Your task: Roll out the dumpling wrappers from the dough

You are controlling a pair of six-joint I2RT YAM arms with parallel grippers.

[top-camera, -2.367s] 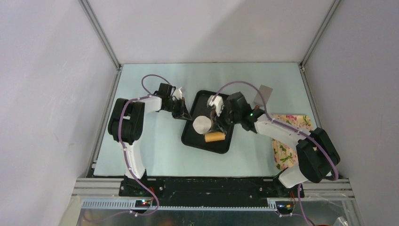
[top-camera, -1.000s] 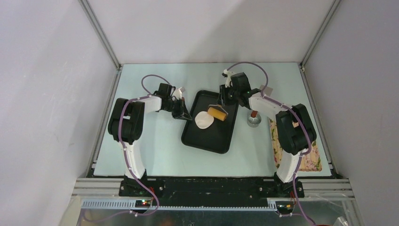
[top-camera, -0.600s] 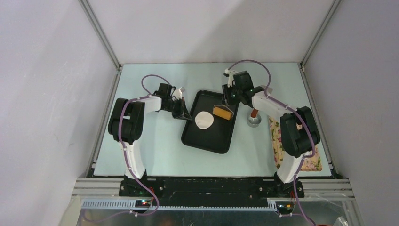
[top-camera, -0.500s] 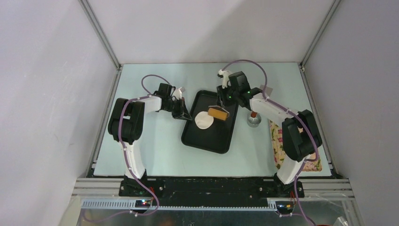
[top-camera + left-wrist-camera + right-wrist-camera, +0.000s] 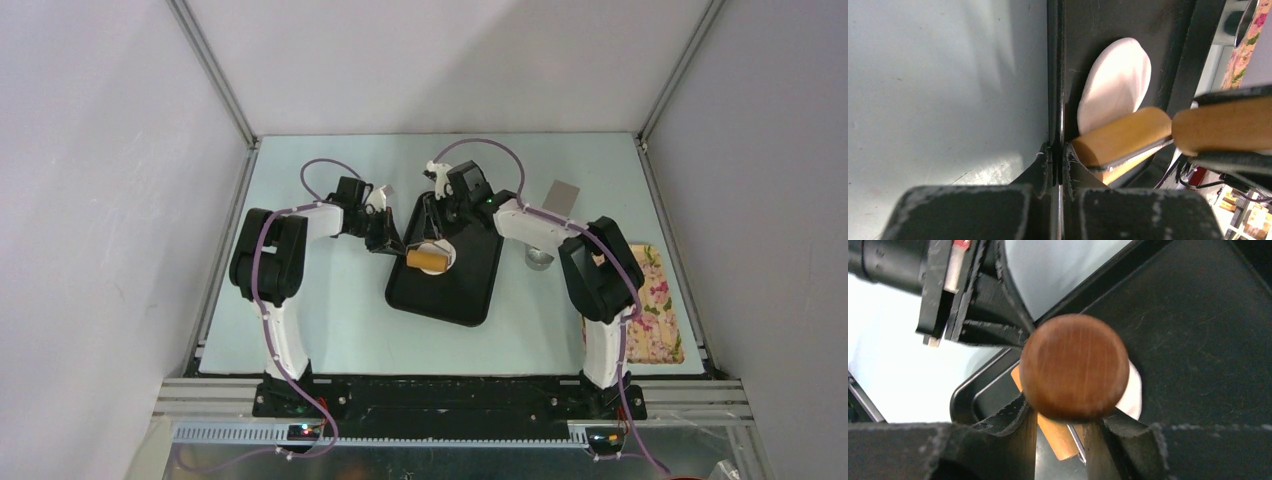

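One wrapper partly rolled, pin resting on the dough.
You had the dough (image 5: 1118, 80) flattened into a pale disc inside the black tray (image 5: 452, 296), close to its left rim, with the wooden rolling pin (image 5: 427, 259) lying across part of it. Your right end effector (image 5: 1062, 429) was closed around the pin's handle. Your left end effector (image 5: 1058, 150) was pinched tight on the tray's left rim. By my judgement the flattening was well under way, but I could not tell whether the disc was thin enough. No finished wrapper lay set aside.
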